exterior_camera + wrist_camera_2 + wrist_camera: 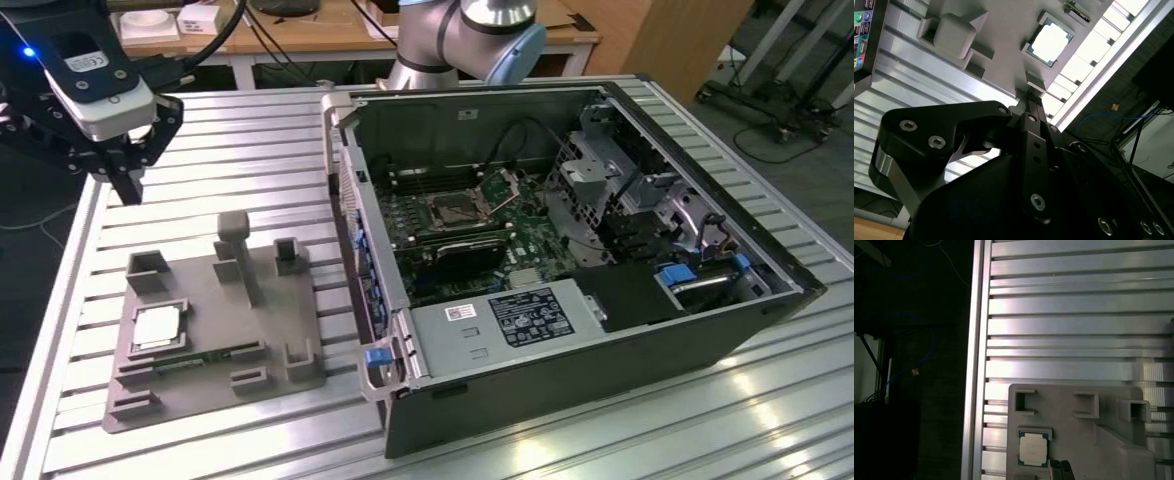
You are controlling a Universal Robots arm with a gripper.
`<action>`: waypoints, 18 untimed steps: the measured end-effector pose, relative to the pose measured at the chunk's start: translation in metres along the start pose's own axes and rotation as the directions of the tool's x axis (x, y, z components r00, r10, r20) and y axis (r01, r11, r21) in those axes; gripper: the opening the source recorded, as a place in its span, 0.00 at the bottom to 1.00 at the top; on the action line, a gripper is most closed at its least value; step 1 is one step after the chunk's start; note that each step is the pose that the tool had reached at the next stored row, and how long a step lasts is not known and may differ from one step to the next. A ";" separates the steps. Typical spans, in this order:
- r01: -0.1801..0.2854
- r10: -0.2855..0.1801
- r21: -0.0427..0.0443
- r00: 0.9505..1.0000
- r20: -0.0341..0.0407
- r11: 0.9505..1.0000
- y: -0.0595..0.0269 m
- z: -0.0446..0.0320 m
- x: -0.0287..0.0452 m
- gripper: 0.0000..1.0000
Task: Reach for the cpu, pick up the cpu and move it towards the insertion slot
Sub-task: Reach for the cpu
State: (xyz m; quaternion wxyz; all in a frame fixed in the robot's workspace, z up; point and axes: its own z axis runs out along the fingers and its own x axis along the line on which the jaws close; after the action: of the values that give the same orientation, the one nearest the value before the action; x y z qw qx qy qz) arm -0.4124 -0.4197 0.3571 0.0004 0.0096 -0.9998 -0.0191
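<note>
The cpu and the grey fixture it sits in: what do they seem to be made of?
The cpu: a metal top plate, judging by its pale silvery sheen that catches the light, on a rim that looks greenish in both wrist views, likely circuit board. The grey fixture: probably moulded or printed plastic, matte and uniformly grey with no glare.

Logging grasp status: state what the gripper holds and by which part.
Nothing is held. The gripper hangs empty over the table, apart from the cpu, which lies in its grey holder.
</note>
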 end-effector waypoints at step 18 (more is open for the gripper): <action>0.000 0.000 0.000 1.000 0.001 1.000 -0.0053 0.0075 0.0146 0.11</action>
State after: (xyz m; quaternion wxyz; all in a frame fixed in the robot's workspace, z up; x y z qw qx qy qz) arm -0.4268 -0.4249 0.3493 0.0001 0.0095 -0.9998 -0.0191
